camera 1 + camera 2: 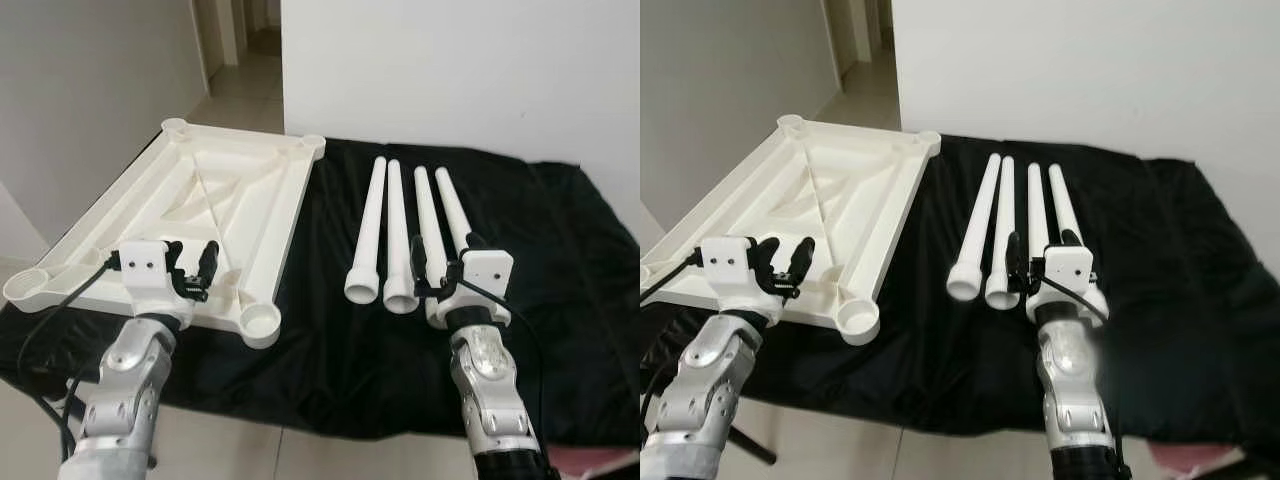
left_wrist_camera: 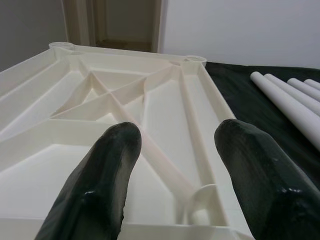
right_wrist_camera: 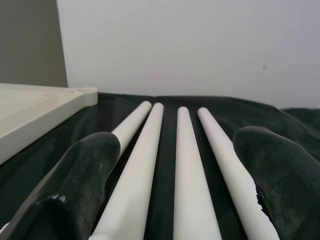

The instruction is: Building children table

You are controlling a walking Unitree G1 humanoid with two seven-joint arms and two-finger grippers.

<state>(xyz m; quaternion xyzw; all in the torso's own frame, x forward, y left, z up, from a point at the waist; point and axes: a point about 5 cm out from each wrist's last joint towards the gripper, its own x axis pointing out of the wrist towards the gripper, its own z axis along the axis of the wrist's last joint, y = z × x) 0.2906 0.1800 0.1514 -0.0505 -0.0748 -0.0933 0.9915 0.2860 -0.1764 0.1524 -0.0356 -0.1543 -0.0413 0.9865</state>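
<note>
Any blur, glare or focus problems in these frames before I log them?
Left eye view: sharp, even indoor light, table top and four legs crisp on the black cloth. Right eye view: a hazy smear over the right gripper and its arm. Left wrist view: left gripper fingers soft, close to the lens. Right wrist view: near leg ends blurred, wall flat.

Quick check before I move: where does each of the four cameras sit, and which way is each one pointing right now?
Left eye, right eye: head stereo pair, looking forward and down at the black cloth; both silver arms show.
Left wrist: looks along the open left gripper over the upturned white plastic tabletop.
Right wrist: looks along the open right gripper at four white tapered legs.
Shared: tabletop and legs.
</note>
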